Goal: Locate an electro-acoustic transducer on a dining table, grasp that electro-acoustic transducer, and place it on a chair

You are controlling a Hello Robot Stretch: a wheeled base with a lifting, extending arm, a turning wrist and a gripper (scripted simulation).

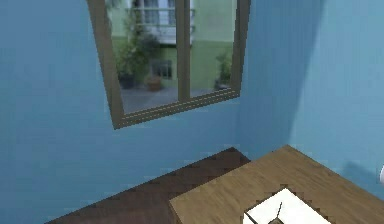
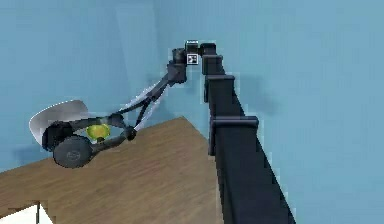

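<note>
A brown wooden table (image 2: 150, 175) is seen beneath the arm (image 2: 235, 140), which is stretched toward a blue wall (image 2: 300, 60). At the far end of the gripper (image 2: 88, 138), 1 grey-white rounded thing (image 2: 55, 118) is seen by the table's far edge. Whether it is held cannot be told, nor can the claw's state. In the forward view, 1 window (image 1: 170, 55) is shown beyond the table, where 1 white object (image 1: 282, 208) lies.

Wall (image 2: 320, 60) flanks table (image 2: 150, 175); white object (image 1: 285, 208) on it.
</note>
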